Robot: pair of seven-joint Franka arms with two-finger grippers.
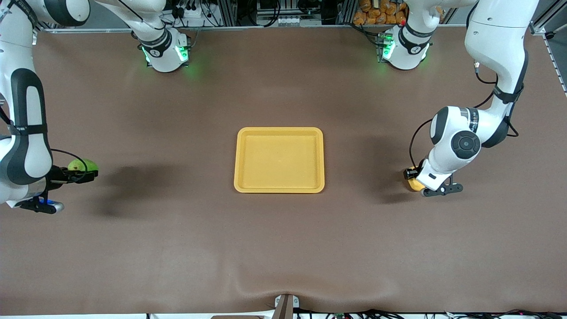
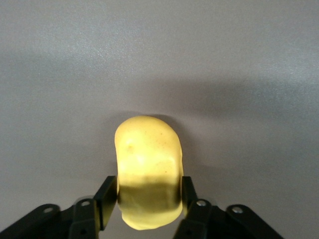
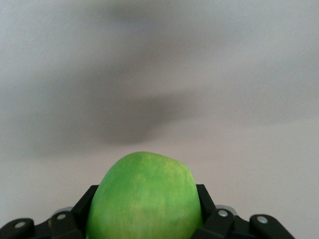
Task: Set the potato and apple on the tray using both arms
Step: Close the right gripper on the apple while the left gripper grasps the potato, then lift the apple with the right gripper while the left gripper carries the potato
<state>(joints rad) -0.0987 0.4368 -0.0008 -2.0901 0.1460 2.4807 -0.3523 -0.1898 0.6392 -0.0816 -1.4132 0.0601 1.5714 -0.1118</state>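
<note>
Yellow tray point(image 1: 279, 133) lies mid-table, bare; right gripper point(image 3: 144, 219) holds the smooth, firm apple point(image 3: 144, 196) aloft at its end, left gripper point(image 2: 144, 201) clamps the tabletop potato point(image 2: 148, 164) across its narrow, likely rigid, light middle.

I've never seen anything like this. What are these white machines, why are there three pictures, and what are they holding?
The white machines are two robot arms bolted to a brown table, each ending in a two-finger gripper. The wide picture looks down from a high camera facing them. The other two come from small cameras on the arms' wrists, looking past the fingers. An empty yellow tray lies in the middle of the table. The left gripper is down at its end of the table, fingers against the sides of a yellow potato. The right gripper at the other end is shut on a green apple. Neither is on the tray yet.
</note>
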